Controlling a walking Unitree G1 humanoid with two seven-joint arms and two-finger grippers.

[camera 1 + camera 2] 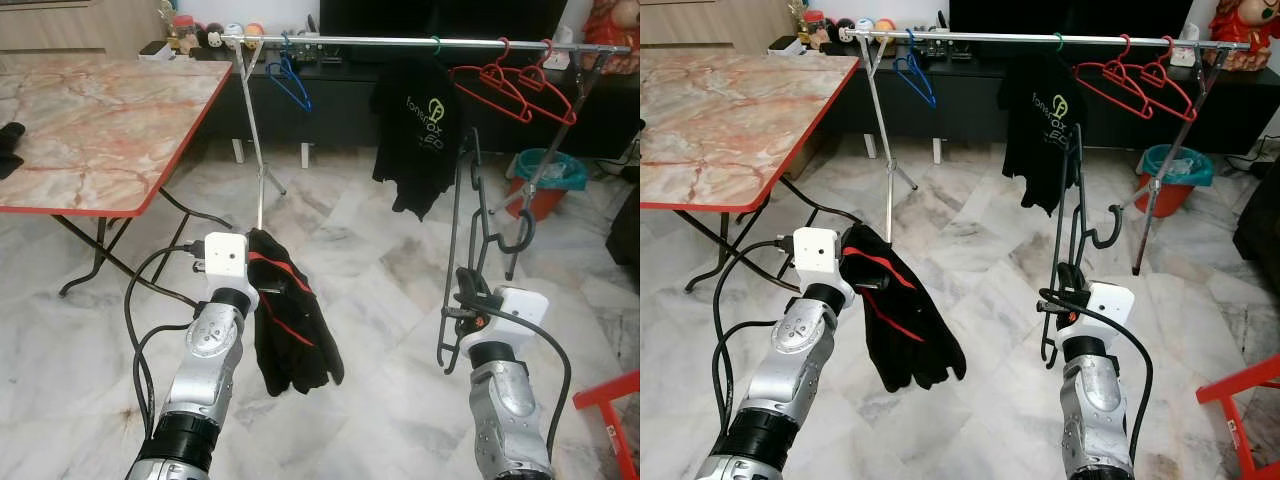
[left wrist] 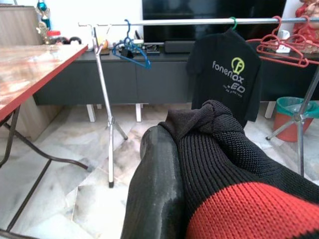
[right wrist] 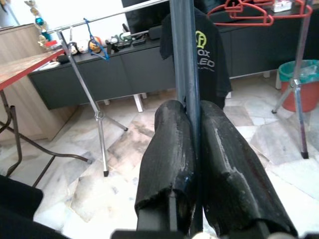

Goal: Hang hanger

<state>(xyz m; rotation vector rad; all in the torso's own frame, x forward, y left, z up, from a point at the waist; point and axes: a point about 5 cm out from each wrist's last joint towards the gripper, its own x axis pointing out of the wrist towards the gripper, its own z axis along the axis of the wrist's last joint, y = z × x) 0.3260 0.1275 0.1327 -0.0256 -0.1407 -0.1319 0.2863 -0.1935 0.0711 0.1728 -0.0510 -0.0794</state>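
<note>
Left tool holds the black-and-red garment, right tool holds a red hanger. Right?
Not quite. The right tool is shut on a dark grey hanger, as the right eye view shows; the red hangers are on the rail. The left tool does hold the black-and-red garment.

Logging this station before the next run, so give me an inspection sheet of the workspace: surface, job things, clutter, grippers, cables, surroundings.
Surface: marble-tile floor; nothing seen lying on the stretch ahead.
Job's things: dark hanger upright in the right gripper; black and red garment hanging from the left gripper; clothes rail ahead.
Clutter: blue hanger, black T-shirt and red hangers on the rail.
Grippers: right gripper, jaws shut on the hanger; left gripper, shut on the garment.
Cables: black cables looping beside the left arm.
Surroundings: marble-top folding table on the left; red bin with a teal liner on the right.
</note>
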